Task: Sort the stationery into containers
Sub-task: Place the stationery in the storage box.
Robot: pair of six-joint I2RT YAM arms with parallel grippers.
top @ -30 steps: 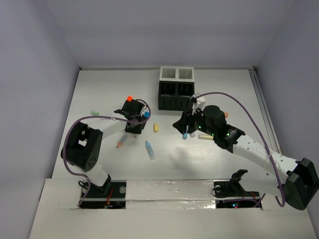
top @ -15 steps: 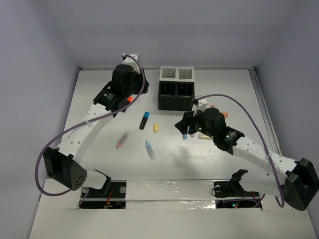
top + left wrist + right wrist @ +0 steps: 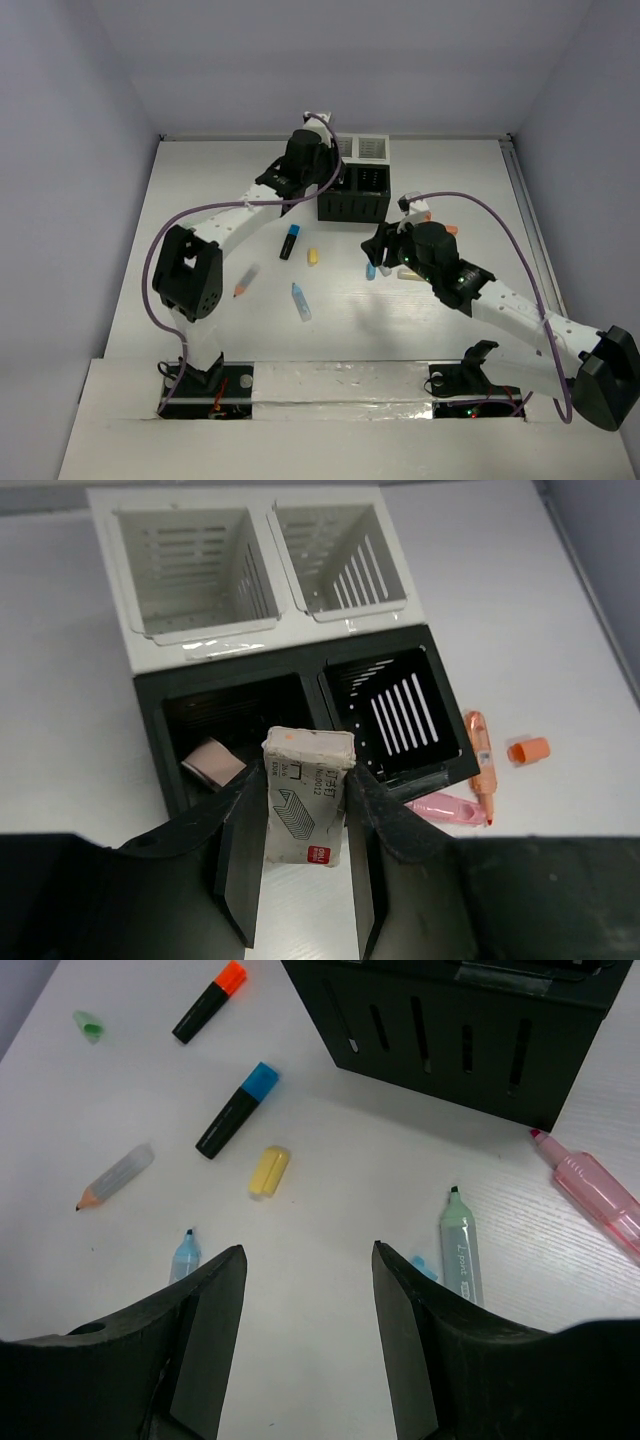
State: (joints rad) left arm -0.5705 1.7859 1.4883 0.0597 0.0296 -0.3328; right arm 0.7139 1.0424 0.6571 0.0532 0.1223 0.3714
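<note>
Overhead rear view of whole table (image 3: 470,180); both wrist views close, downward, sharing organizer (image 3: 365,195).

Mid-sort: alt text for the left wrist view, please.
The left end effector grips a small staple box upright by the black end of the black-and-white organizer. Its left black compartment holds a pale pink item; the white ones look empty. An orange highlighter, orange cap and pink highlighter lie at its right.

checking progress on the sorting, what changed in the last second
The left gripper swung from left of centre up and rightward and now hangs over the black part of the organizer, shut on a small staple box. The right gripper barely shifted and stays open. The pencil, blue-capped marker and blue highlighter lie where they were.
</note>
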